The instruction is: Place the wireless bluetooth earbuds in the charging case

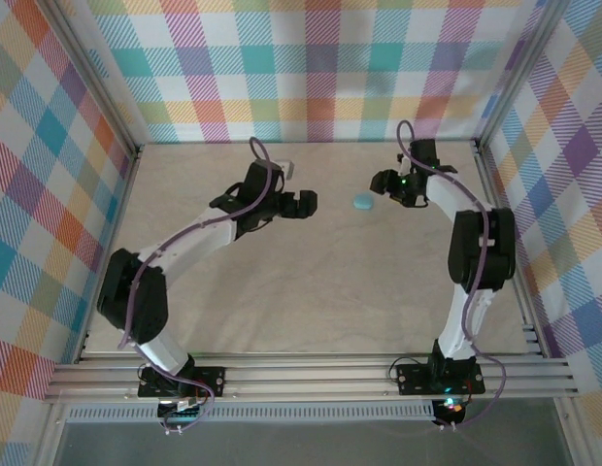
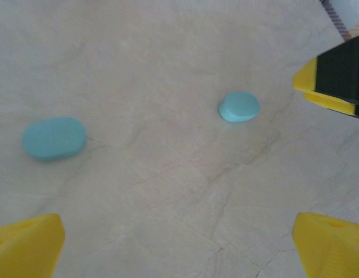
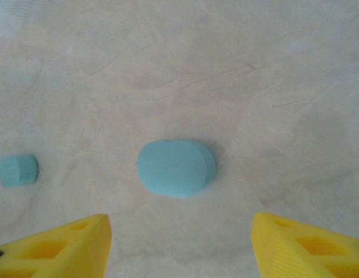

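Find the case (image 3: 176,168) lying flat on the bench (image 1: 282,291), teal, smooth, apparently shut. Note the right jaws parted above and short of it, touching nothing and grasping nothing, probably held clear so as not to nudge it. Note the left jaws on the opposite side of the case, spread wide and likewise empty, still moving. Find a second case (image 2: 54,138) well apart from the case, on the left jaws' side, also apparently shut. Cannot make out any earbuds on the bench around the case; judging from the closed shells, likely seated inside already. Little left to do beyond checking the lid for a full latch.
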Controlling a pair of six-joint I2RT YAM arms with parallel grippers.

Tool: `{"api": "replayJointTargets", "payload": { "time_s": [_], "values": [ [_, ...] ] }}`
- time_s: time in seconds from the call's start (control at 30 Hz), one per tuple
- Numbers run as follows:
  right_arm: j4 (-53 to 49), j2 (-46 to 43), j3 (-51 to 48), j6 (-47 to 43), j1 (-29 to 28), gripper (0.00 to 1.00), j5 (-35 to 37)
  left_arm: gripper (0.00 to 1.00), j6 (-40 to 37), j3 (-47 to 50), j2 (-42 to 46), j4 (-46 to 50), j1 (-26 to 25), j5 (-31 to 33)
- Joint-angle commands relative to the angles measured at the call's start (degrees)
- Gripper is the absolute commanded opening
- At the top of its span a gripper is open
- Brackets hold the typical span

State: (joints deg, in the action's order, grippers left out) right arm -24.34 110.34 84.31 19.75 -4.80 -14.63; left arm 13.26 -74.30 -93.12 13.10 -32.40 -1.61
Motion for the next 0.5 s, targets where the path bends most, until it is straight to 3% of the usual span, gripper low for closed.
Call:
{"api": "replayJointTargets", "payload": {
  "time_s": [0.0, 0.03, 0.07, 0.27, 0.47],
  "values": [
    [-0.1, -7.78, -3.87, -4.43, -0.12, 0.85, 4.92, 1.0, -6.13, 0.74, 6.1, 2.29, -0.14, 3.52],
    [0.49, -10.02, -5.61, -5.27, -0.07, 0.97, 6.05, 1.0, -7.27, 0.57, 7.47, 4.29, -0.03, 4.09],
    [1.06, -12.04, -7.22, -6.01, -0.07, 1.0, 7.11, 1.0, -8.21, 0.28, 8.5, 4.75, 0.12, 4.9],
    [6.92, -23.35, -18.11, -12.73, -0.07, 1.0, 11.82, 1.0, -11.72, 1.18, 14.95, 4.79, 4.15, 7.25],
    [19.07, -33.19, -33.61, -15.08, 0.12, 1.0, 22.63, 1.0, -16.2, 14.9, 25.35, -6.96, 11.99, 2.14]
  ]
}}
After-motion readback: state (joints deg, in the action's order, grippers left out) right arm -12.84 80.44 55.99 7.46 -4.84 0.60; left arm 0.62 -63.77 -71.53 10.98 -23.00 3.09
